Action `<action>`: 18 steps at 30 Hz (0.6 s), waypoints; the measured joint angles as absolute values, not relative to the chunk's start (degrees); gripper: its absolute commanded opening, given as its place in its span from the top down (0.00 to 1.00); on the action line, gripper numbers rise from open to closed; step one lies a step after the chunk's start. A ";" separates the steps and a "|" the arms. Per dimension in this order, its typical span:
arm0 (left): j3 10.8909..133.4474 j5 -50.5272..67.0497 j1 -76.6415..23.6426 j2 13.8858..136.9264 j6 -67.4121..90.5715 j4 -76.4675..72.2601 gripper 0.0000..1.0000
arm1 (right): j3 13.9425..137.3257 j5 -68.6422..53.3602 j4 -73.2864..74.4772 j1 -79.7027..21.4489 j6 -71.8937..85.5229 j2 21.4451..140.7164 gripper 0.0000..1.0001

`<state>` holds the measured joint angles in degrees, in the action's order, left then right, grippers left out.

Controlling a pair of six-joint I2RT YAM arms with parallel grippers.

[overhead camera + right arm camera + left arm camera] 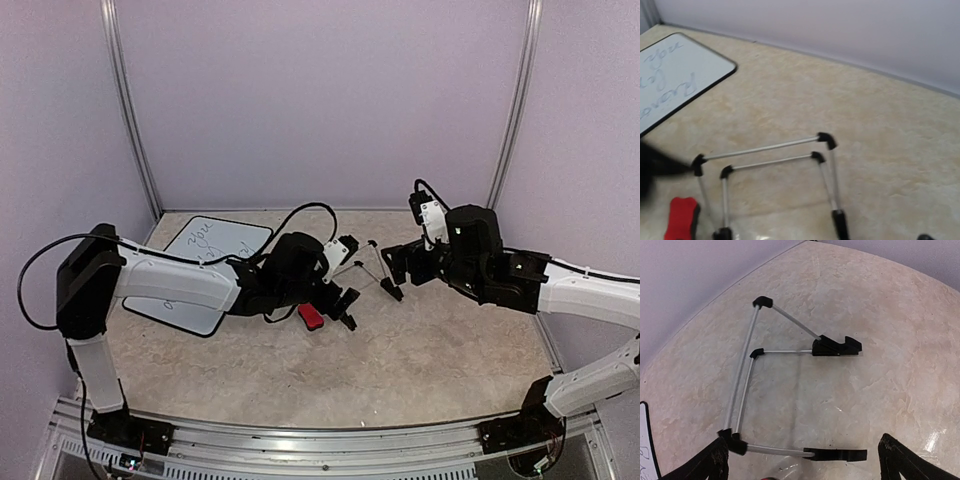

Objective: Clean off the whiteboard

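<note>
The whiteboard lies flat at the left of the table with dark handwriting on it. In the right wrist view its corner shows at the top left. A small red eraser lies loose on the table just below my left gripper. That gripper is open, and its black fingers stand wide apart with nothing held. My right gripper faces it from the right and is open and empty. The eraser also shows in the right wrist view.
A folding wire stand of silver rods with black feet lies on the table between the two grippers. It fills the left wrist view as stand and the right wrist view as stand. The left arm's cable loops over the whiteboard.
</note>
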<state>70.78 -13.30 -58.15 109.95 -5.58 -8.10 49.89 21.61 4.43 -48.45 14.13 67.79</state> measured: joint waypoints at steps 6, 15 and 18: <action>65.41 -5.45 -43.83 94.06 5.26 -6.55 0.01 | 56.99 14.33 5.21 -48.25 14.35 74.89 0.02; 67.16 -1.17 -21.47 77.91 15.25 3.05 0.01 | 78.67 3.66 7.03 -49.80 17.10 94.37 0.02; 65.91 1.50 -12.53 77.03 17.80 6.94 0.01 | 88.23 2.26 9.96 -52.53 17.72 102.21 0.02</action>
